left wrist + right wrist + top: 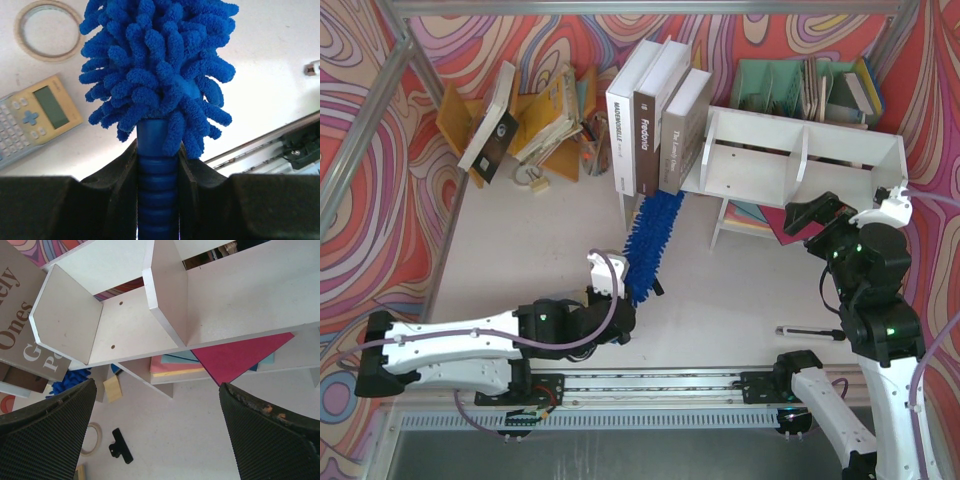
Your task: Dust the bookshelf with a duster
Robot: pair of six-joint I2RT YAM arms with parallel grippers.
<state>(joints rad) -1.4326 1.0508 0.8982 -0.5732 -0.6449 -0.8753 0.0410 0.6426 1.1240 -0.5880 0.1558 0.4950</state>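
Standing at the back right of the desk [720,290]: the bookshelf [800,160], a white board unit on legs, with one divider and two compartments, both open to the front.

Duster [648,240]: bright blue, fluffy head. It reaches from the left tool up to the foot of the standing books [655,115], and its far end is just beside the bookshelf's left end. It is outside both compartments.

Left tool [157,155]: clamped tight on the duster's ribbed blue handle, with the fluffy head starting right above the jaws.

Right tool [156,390]: jaws spread wide and holding nothing, raised in front of the bookshelf toward its right half and apart from it.

Under the bookshelf: a red sheet [235,357] on a small stack of yellow and blue sheets.

On the desk, left side: calculator [35,117], tape ring [48,30], black clip [120,445].

Behind: yellow rack [535,115] with leaning books at the back left, and a green file organiser [800,85] behind the bookshelf.
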